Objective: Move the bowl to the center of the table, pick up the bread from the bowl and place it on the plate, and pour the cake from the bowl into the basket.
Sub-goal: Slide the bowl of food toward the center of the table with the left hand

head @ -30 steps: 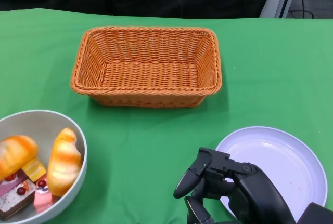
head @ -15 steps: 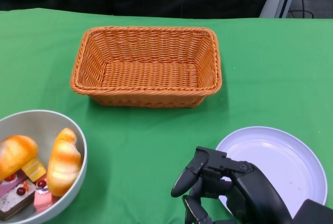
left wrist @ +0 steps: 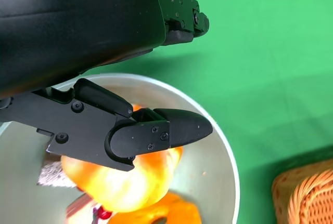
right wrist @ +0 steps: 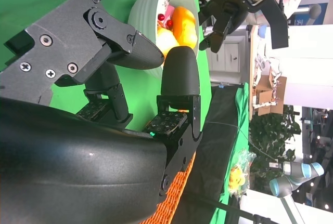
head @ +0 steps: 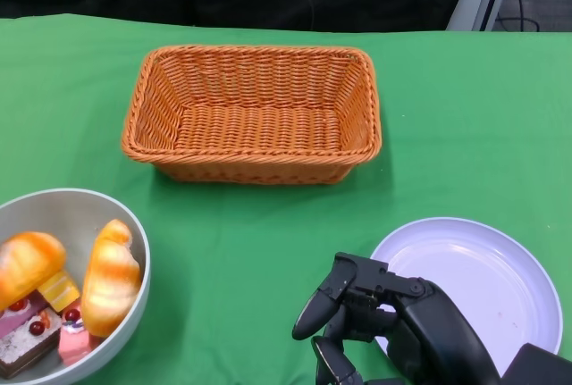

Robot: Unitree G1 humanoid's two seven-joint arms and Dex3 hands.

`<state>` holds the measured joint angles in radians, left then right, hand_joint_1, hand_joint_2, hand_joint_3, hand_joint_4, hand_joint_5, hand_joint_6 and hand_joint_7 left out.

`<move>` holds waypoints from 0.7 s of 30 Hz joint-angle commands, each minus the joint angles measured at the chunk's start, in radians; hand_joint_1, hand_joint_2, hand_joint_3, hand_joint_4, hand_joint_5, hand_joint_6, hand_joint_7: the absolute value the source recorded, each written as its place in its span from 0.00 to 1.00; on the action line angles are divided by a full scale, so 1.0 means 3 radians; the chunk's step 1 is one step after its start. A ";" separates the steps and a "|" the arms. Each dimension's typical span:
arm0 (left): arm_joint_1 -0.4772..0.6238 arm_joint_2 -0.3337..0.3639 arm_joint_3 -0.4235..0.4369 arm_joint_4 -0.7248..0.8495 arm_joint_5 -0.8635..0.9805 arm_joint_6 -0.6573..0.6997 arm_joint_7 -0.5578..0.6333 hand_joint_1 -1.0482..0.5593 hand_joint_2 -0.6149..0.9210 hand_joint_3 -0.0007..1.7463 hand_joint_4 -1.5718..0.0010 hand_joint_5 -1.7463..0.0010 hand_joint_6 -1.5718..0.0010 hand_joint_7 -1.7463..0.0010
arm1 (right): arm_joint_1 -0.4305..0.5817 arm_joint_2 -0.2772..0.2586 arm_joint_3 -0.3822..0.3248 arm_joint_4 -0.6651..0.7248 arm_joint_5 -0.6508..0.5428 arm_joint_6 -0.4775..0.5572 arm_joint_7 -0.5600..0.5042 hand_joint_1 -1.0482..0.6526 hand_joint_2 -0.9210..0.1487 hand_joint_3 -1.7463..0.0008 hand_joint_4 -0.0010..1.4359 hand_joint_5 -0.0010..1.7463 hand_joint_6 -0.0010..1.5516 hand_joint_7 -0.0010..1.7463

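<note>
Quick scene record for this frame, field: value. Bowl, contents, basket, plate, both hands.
bowl: lower left of the table, not centred
bowl contents: two bread rolls, cake pieces
basket: far centre, nothing in it
plate: lower right, bare
right robot hand: at the plate's left edge, holds nothing, fingers nearly closed
left robot hand: over the bowl, holds nothing, fingers apart

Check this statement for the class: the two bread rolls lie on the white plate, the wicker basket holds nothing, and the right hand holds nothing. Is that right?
One point is wrong. The head view shows the two bread rolls lying in the bowl with the cake pieces, not on the white plate, which is bare. The rest stands: the wicker basket holds nothing, and the right hand holds nothing.
</note>
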<state>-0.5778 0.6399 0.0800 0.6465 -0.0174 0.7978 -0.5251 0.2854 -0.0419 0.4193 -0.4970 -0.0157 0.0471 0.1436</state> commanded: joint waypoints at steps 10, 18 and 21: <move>-0.0078 0.0076 0.0089 0.0046 -0.0183 -0.0009 -0.0141 0.19 1.00 0.36 1.00 1.00 1.00 1.00 | -0.0016 0.0020 0.0018 0.0023 0.0006 -0.0036 -0.0009 0.57 0.42 0.34 0.56 0.89 0.44 0.74; 0.0065 0.0063 0.0117 -0.0297 -0.0320 0.0140 -0.0171 0.19 1.00 0.36 1.00 1.00 1.00 1.00 | -0.0039 0.0002 0.0017 0.0033 0.0007 -0.0037 0.0017 0.57 0.42 0.34 0.55 0.90 0.43 0.75; 0.0132 0.0058 0.0132 -0.0457 -0.0378 0.0222 -0.0185 0.19 1.00 0.36 1.00 1.00 1.00 1.00 | -0.0047 -0.0001 0.0018 0.0040 0.0006 -0.0036 0.0020 0.56 0.41 0.35 0.55 0.89 0.43 0.75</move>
<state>-0.5574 0.6400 0.1148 0.5372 -0.1215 0.8507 -0.5645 0.2756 -0.0399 0.4272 -0.4879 -0.0149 0.0410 0.1468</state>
